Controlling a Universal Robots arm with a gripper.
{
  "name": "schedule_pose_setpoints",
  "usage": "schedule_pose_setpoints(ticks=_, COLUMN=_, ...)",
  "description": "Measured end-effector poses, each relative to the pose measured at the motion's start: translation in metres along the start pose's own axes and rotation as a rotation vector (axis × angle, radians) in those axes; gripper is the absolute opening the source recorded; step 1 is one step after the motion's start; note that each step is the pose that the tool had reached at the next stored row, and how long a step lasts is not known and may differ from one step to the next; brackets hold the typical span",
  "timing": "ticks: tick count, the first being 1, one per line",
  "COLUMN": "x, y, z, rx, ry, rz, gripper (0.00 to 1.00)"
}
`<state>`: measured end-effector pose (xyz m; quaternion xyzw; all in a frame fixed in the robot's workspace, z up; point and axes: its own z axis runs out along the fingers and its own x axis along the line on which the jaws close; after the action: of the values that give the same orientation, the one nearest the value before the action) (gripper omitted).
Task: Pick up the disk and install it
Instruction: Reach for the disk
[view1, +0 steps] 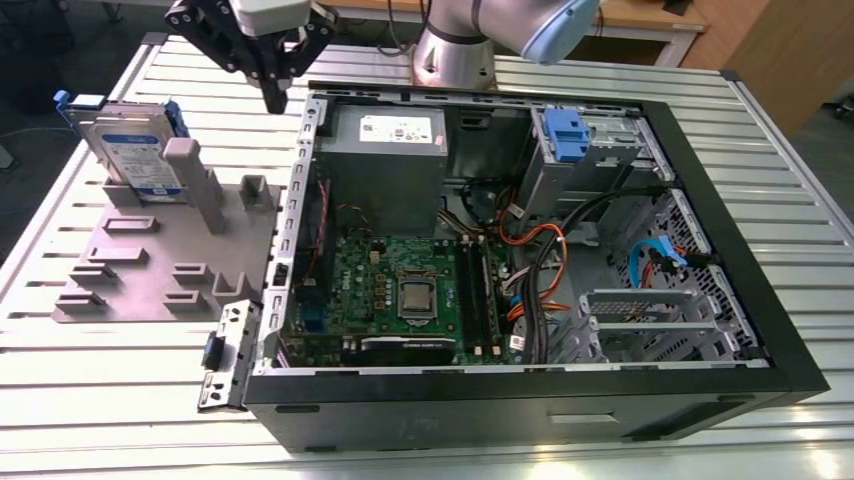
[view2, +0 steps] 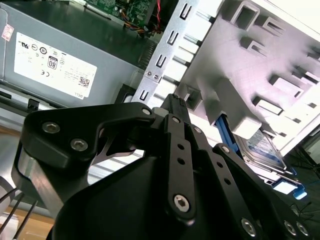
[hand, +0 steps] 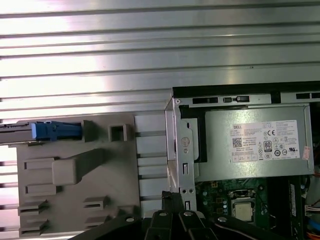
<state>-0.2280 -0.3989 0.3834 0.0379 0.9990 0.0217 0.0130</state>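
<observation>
Just outside the computer case (view1: 534, 385), near its power supply (view1: 387, 140), the gripper (view1: 276, 98) hangs with fingers seemingly pressed together on nothing. The disk (view1: 134, 150) stands on edge in the grey holder (view1: 147, 270) beside that case, apart from the gripper.

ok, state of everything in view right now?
disk: upright on edge in the grey holder, not gripped.
grey holder: lying flat, its other slots free.
claw: shut, holding nothing, in the air between holder and case.
PC case: on its side, side panel off, inside exposed.
CPU: bare, no cooler on it.
</observation>
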Motion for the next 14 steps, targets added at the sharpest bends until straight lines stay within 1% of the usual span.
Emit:
schedule_pose_setpoints(ticks=6, x=0.0033, y=-0.0002, z=0.0000, rx=0.0000, ry=-0.0001, rz=0.000, gripper=0.11)
schedule_pose_setpoints(ticks=14, x=0.0039, y=-0.0003, z=0.0001, rx=-0.0001, ry=0.0000, rz=0.000, gripper=0.11)
